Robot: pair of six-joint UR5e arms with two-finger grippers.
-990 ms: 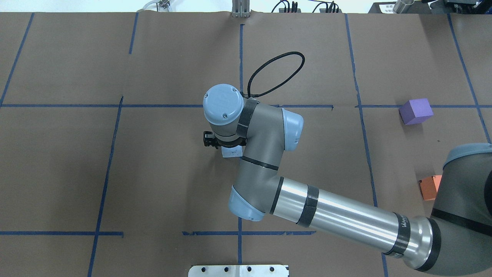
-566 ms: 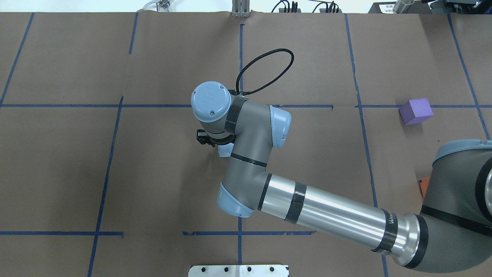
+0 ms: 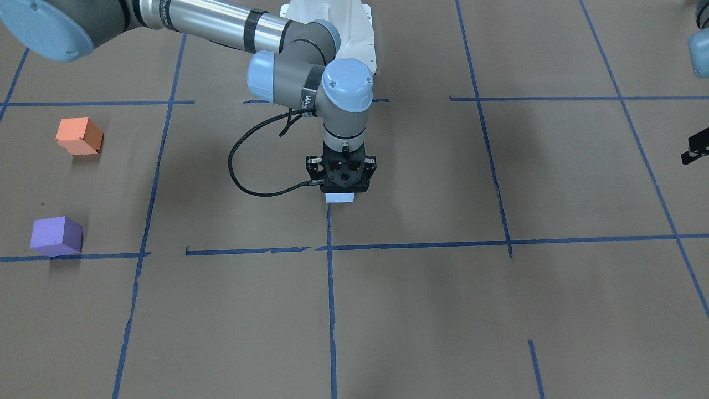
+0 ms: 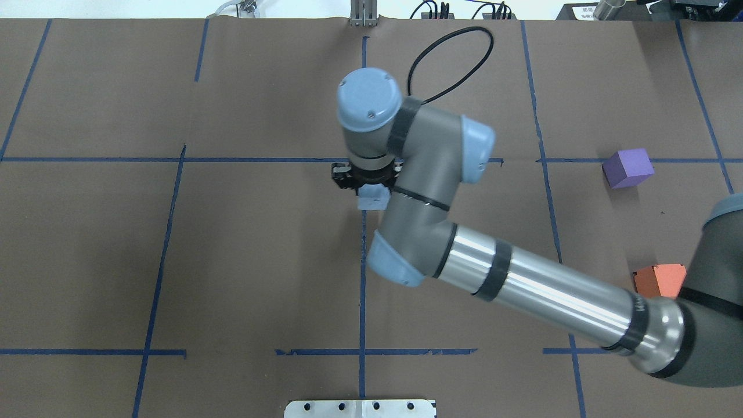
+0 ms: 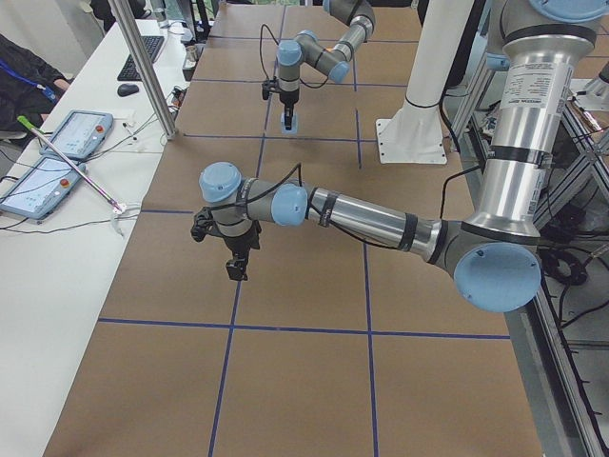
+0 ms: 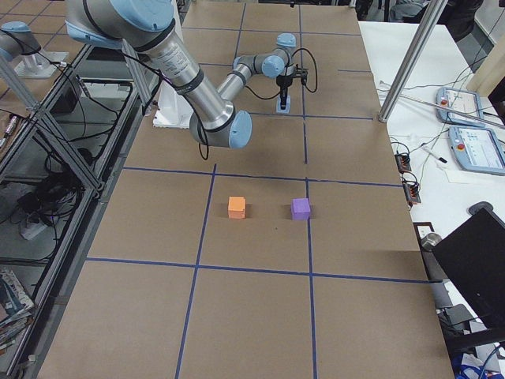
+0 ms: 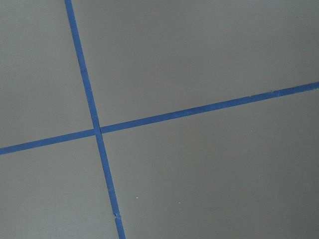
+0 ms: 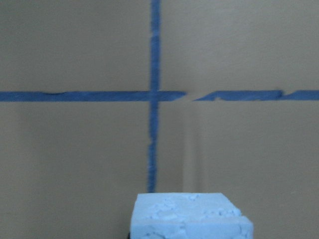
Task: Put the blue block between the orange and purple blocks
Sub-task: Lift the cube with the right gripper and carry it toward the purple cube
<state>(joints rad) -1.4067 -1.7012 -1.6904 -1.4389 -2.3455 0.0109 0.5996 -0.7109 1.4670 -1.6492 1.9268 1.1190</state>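
My right gripper (image 3: 340, 187) is shut on the light blue block (image 3: 339, 198) and holds it just above the middle of the table, close to a tape crossing. The block also shows under the wrist in the overhead view (image 4: 372, 200) and at the bottom of the right wrist view (image 8: 192, 216). The orange block (image 4: 659, 280) and the purple block (image 4: 628, 168) sit apart at the table's right side, with a gap between them. My left gripper (image 5: 235, 269) hangs over bare table far to the left; I cannot tell whether it is open or shut.
Brown paper with blue tape lines (image 4: 363, 278) covers the table. A black cable (image 4: 450, 61) loops from the right wrist. A metal plate (image 4: 360, 408) lies at the near edge. Operators' tablets (image 5: 57, 152) lie on a side desk.
My right arm has swung the blue block to the right and farther from the robot's base, and the wrist has turned. The orange and purple blocks have not moved.
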